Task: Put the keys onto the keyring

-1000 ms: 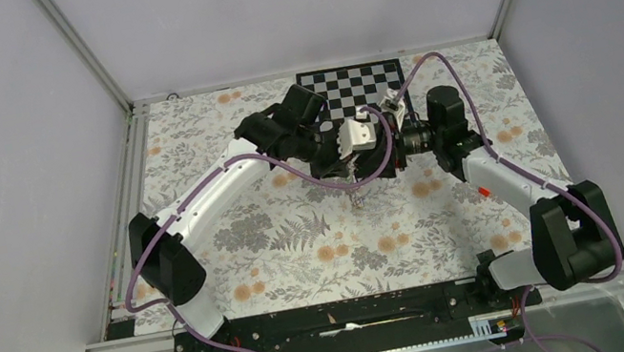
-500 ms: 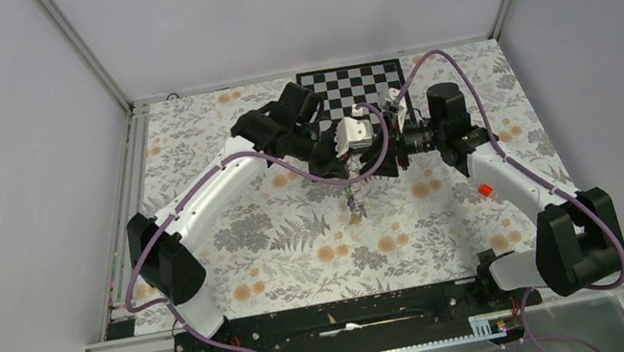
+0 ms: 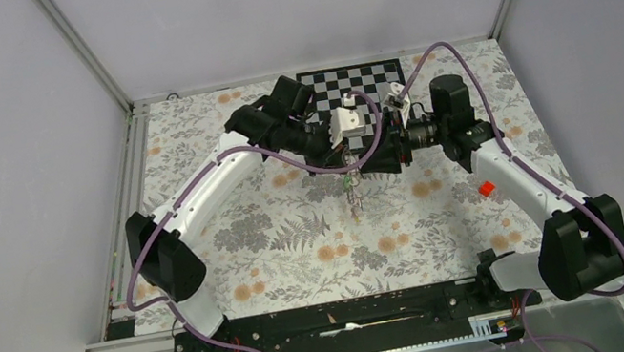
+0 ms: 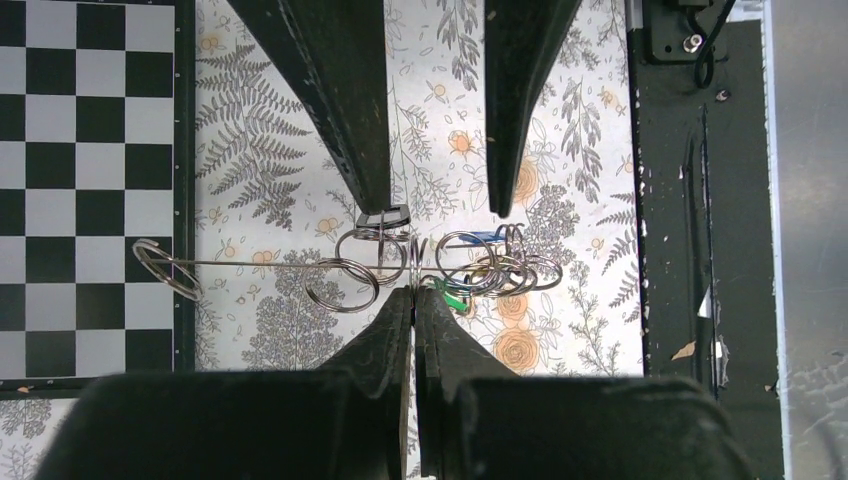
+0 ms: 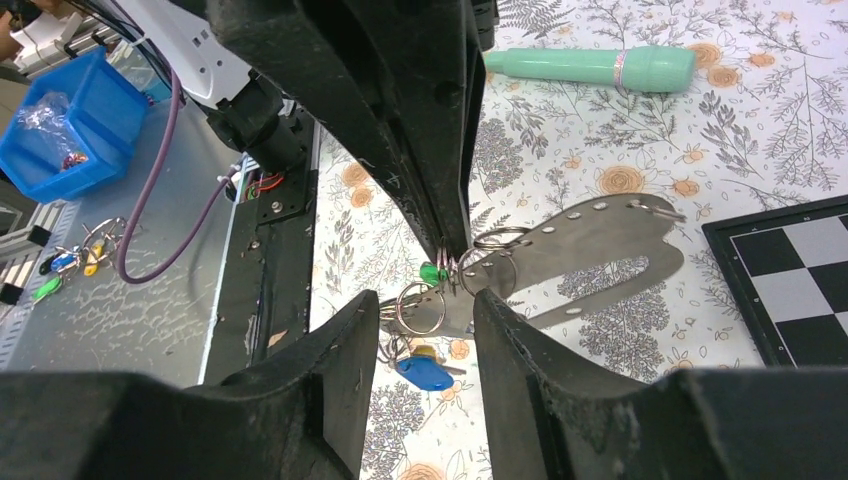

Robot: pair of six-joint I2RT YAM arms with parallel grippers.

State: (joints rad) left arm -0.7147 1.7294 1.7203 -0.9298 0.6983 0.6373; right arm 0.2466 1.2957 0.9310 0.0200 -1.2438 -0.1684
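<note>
My left gripper (image 4: 413, 292) is shut on a silvery keyring (image 4: 414, 262) in a cluster of rings hanging on a thin metal plate (image 5: 585, 245) with holes. A green key (image 5: 433, 272), a blue key (image 5: 425, 373) and a yellow-gold key (image 5: 427, 352) dangle from the rings. My right gripper (image 5: 425, 305) is open, its fingers either side of the ring cluster without touching it. In the top view both grippers meet mid-table, the left gripper (image 3: 346, 162) and the right gripper (image 3: 382, 156) close together, with the keys (image 3: 352, 193) hanging below them above the cloth.
A checkerboard (image 3: 350, 82) lies at the back of the floral cloth. A long mint-green piece (image 5: 590, 65) lies on the cloth. An orange-red block (image 3: 486, 189) sits by the right forearm. A blue bin (image 5: 60, 120) and spare keys (image 5: 70, 262) are off the table.
Both grippers have barely moved. The key bundle now hangs free under them. The orange-red block has come more fully into view.
</note>
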